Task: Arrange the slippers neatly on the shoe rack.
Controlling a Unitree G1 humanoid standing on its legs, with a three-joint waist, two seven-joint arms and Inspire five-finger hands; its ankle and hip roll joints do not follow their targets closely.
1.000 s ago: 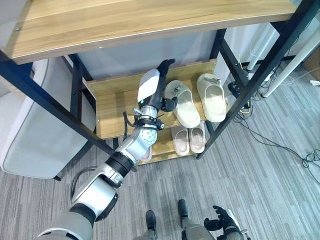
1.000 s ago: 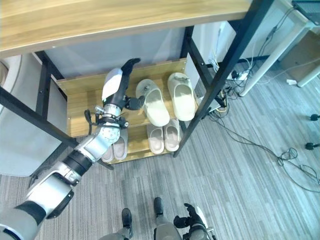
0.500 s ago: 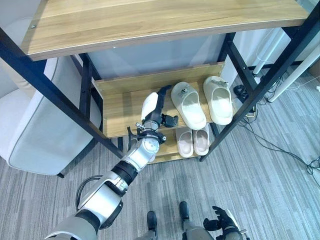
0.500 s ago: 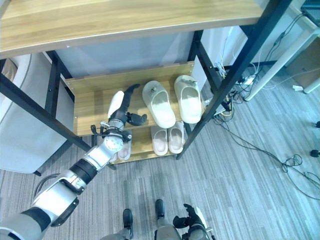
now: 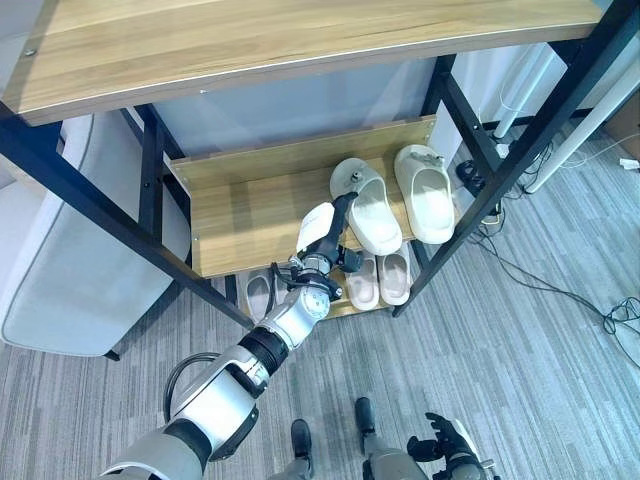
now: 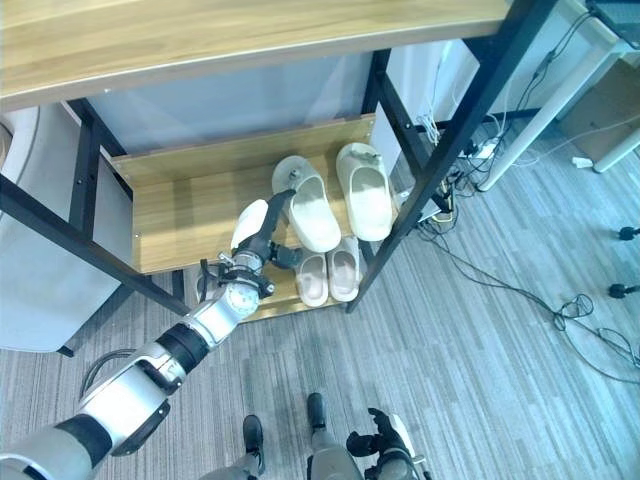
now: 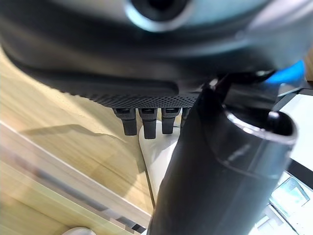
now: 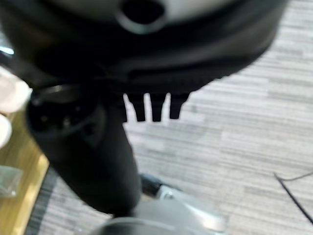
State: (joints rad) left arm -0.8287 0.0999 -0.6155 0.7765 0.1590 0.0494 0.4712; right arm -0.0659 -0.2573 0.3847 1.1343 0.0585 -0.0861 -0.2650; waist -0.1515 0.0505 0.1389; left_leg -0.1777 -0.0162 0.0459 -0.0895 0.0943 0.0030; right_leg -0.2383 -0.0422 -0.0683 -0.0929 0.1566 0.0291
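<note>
Two cream slippers (image 5: 395, 200) lie side by side on the middle shelf (image 5: 250, 205) of the shoe rack (image 5: 560, 90) in the left eye view, toes toward the back wall. The left hand (image 5: 328, 228) reaches over the shelf's front edge with fingers straight and relaxed, fingertips just beside the toe of the nearer cream slipper. On the bottom shelf a pink pair (image 5: 378, 278) sits under the cream ones, and a pale pair (image 5: 258, 293) shows further left. The right hand (image 5: 450, 445) hangs low over the grey floor (image 5: 520, 360).

From the right eye view the same layout appears, the left hand's fingers close to the toe of the left cream slipper.

The left wrist view shows straight fingers (image 7: 146, 122) above the wood, tips meeting the white slipper edge.

The right wrist view shows the right hand's short straight fingers (image 8: 155, 108) over striped carpet, holding nothing
</note>
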